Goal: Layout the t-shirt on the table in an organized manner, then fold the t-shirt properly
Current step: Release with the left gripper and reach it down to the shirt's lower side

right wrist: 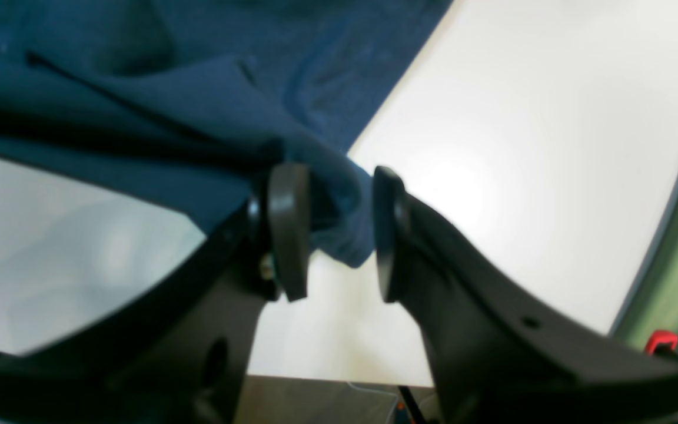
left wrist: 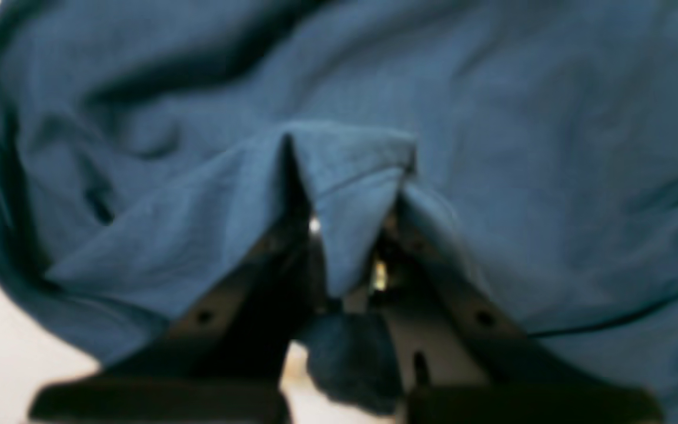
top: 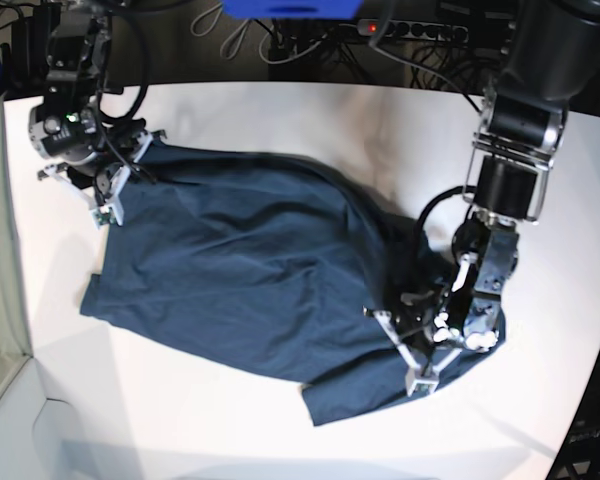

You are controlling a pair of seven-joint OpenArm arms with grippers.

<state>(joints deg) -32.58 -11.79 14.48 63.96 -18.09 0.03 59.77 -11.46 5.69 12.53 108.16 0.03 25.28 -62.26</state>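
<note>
My table (top: 280, 110) is a matte white top with a curved edge, bare along its far side and near edge. On it lies the shirt (top: 250, 270), dark navy, spread rumpled across the middle from far left to near right, creased, with its near right part bunched.

Bright, even overhead light; glare whitens the bench (right wrist: 492, 176). Both wrist views are soft and blurred up close; the base view is sharper, with faint shadows.
</note>
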